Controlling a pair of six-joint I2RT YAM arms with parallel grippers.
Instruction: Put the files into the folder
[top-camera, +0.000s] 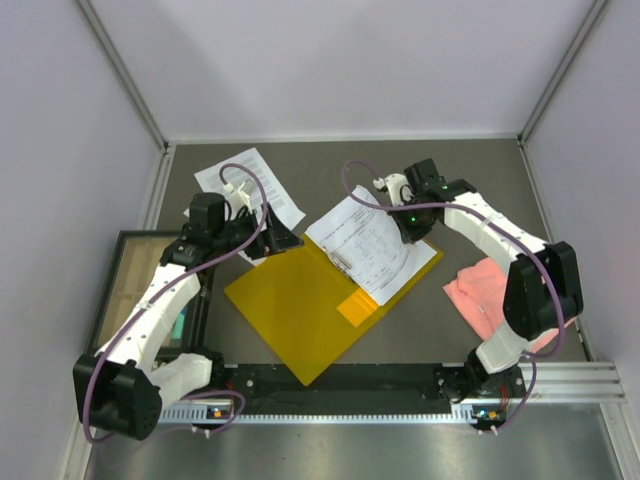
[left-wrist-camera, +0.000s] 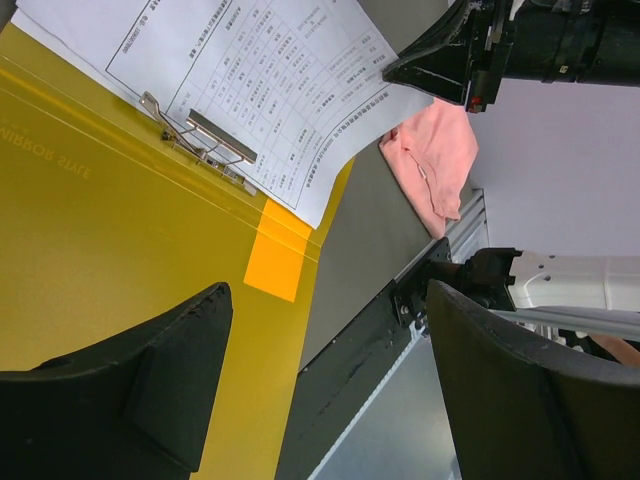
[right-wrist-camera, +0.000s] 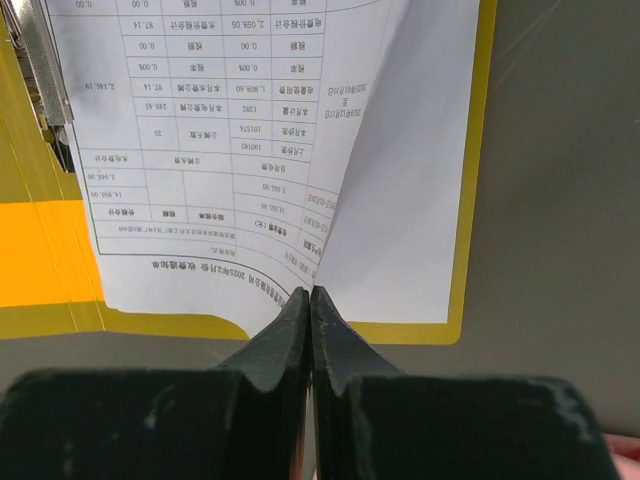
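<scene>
The right gripper (right-wrist-camera: 308, 295) is pinching its jaws together on the top sheet's edge, settling the files (top-camera: 375, 250) onto the open folder (top-camera: 290, 300). The left gripper (top-camera: 275, 238) is hovering, jaws apart. Next, probably, letting go of the clipped sheet and gripping it again.

Left arm (top-camera: 150, 305) and right arm (top-camera: 495, 233): white shells, black joint housings, each trailed by a looping purple cable (top-camera: 240, 166). Green light (top-camera: 412, 217) showing, upper right. My right fingers (right-wrist-camera: 270, 350): matte black, scuffed.
</scene>
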